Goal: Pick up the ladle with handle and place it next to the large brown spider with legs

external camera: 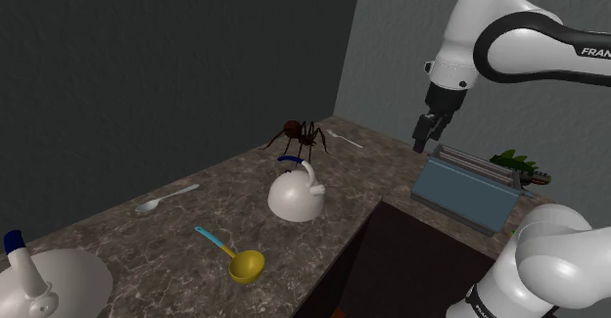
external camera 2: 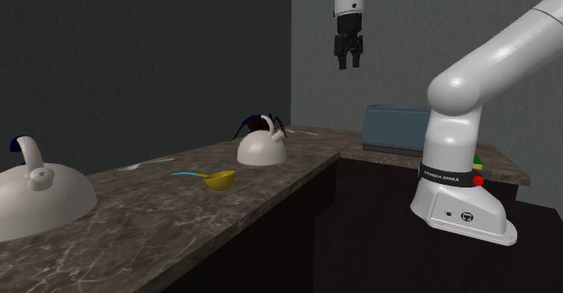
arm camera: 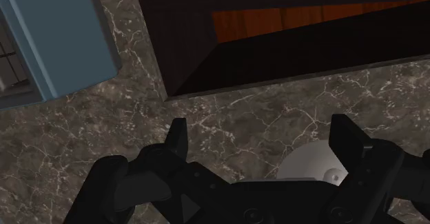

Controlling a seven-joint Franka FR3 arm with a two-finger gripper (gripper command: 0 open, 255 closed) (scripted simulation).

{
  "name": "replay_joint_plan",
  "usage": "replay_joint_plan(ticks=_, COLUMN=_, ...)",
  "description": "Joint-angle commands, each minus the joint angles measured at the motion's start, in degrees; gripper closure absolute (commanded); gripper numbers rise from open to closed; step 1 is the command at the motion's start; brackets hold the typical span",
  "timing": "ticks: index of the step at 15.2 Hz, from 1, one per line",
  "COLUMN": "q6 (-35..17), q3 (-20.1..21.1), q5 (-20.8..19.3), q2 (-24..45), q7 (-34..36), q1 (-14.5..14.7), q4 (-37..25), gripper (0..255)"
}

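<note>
Overhead, arm [external camera: 509, 32] pointing down, gripper [external camera: 424, 146] wide open and empty near blue toaster [external camera: 468, 191], white kettle [external camera: 294, 197] between ladle [external camera: 235, 257] and spider [external camera: 297, 133]

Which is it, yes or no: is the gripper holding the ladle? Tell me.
No, the ladle lies on the counter, far from the open, empty gripper.

Stone, plastic-look and painted finishes around the fingers [arm camera: 178, 138].
Beneath the fingers, worktop [arm camera: 227, 116] of dark polished stone, pale-veined and smooth. Beyond the fingertips, strip [arm camera: 310, 19] of reddish-brown wood grain with a satin look. Beside one finger, toaster [arm camera: 62, 43] in smooth matt grey-blue; by the other, kettle [arm camera: 303, 164] in plain matt white. Fingers themselves matt black, faintly sheened. Well away from them, ladle [external camera: 238, 258] glossy like plastic, spoon [external camera: 164, 201] silvery and metallic, spider [external camera: 297, 133] dark brown, slightly shiny.
</note>
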State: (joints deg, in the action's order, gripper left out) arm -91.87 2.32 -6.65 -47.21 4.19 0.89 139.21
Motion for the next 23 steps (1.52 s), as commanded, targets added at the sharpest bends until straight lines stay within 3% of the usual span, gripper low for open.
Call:
replay_joint_plan(ticks=1, q6=0.0, q3=0.0, q5=0.0, q2=0.0, q7=0.0, q1=0.0, q4=0.0, gripper=0)
replay_joint_plan(ticks=12, q6=-15.58, q3=5.61, q5=7.35, q2=15.93, q7=6.27, q1=4.23, q4=1.13, gripper=0)
replay_joint_plan(ticks=23, q6=-28.89, q3=11.13, q5=11.54, q2=36.44, q7=11.16, q1=7.69, q4=-5.7, gripper=0)
